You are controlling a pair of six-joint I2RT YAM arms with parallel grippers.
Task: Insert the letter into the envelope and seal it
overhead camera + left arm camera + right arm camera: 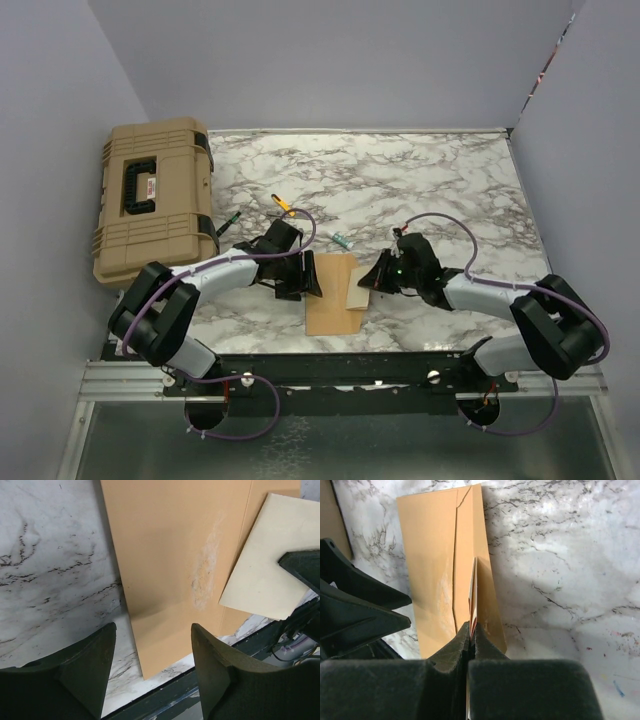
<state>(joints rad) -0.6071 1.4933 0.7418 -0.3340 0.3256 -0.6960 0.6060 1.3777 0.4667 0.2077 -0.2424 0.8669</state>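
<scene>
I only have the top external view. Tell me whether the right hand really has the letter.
Observer: Yes. On its wrist camera the right hand is pinched shut on the letter, which stands edge-on between its fingers.
Operator: Say if the letter is inside yet.
Observer: No. The left wrist view shows the letter's corner lying on top of the envelope, not inside it.

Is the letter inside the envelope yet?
Out: the shut right claw pinches the letter over the envelope, its face in plain view.
</scene>
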